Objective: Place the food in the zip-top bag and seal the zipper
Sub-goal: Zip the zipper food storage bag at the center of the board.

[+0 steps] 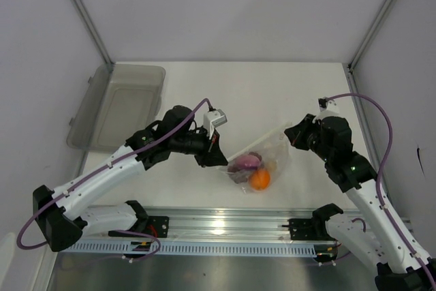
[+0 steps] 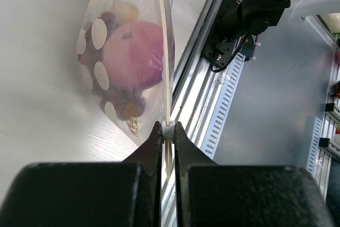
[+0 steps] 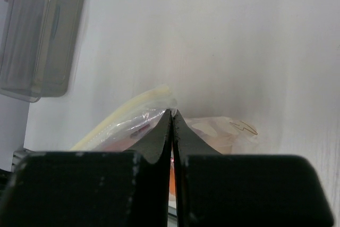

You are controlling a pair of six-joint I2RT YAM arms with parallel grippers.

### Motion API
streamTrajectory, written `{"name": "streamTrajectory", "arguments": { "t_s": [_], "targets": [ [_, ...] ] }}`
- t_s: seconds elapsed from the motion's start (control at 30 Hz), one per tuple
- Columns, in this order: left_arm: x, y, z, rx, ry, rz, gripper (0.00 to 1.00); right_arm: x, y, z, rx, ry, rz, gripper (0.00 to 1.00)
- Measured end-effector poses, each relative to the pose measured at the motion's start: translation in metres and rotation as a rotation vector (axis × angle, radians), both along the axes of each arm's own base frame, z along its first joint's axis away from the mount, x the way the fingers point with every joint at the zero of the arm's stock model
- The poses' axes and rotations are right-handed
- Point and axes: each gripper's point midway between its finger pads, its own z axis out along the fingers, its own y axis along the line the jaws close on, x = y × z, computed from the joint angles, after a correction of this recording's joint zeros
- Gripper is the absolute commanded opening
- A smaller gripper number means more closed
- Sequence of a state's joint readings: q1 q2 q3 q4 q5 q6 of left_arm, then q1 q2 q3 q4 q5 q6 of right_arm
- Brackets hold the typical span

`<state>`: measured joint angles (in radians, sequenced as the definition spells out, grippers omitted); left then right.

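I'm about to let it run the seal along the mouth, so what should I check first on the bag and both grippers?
1. Is the left gripper shut on the zipper: ok.
2. Is the right gripper shut on the zip-top bag edge: ok.
3. Are the onion and orange inside: ok.
4. Are the berries inside: ok.
5. Is the zipper pressed closed along its length: cannot tell.

Crinkly clear zip-top bag [image 1: 278, 142], purple onion [image 2: 133, 54] and orange [image 1: 259, 179] inside
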<state>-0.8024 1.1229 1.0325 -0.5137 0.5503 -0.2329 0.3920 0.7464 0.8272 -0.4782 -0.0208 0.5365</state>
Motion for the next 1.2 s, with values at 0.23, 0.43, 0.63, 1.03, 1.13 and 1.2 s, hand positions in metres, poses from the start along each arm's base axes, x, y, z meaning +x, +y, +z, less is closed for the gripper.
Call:
{"name": "streamTrajectory", "arguments": {
  "t_s": [0.23, 0.43, 0.63, 1.03, 1.13, 1.2],
  "targets": [
    [0.001, 0.005, 0.0, 0.006, 0.0, 0.017, 0.01, 0.002, -0.01, -0.008, -0.023, 0.026, -0.037, 0.0],
    [0.002, 0.007, 0.0, 0.005, -0.001, 0.024, 0.01, 0.004, -0.013, -0.008, -0.022, 0.028, -0.048, 0.0],
    [0.003, 0.008, -0.002, 0.01, 0.003, 0.028, 0.01, 0.003, -0.013, -0.008, -0.02, 0.029, -0.044, 0.0],
    [0.005, 0.01, -0.004, 0.019, 0.002, 0.042, 0.38, 0.003, -0.013, -0.007, -0.015, 0.028, -0.04, 0.0],
    [0.006, 0.011, -0.004, 0.019, 0.002, 0.051, 0.39, 0.003, -0.013, -0.007, -0.015, 0.028, -0.043, 0.0],
    [0.006, 0.011, -0.004, 0.018, 0.001, 0.052, 0.38, 0.004, -0.014, -0.007, -0.015, 0.028, -0.045, 0.0]
  ]
}}
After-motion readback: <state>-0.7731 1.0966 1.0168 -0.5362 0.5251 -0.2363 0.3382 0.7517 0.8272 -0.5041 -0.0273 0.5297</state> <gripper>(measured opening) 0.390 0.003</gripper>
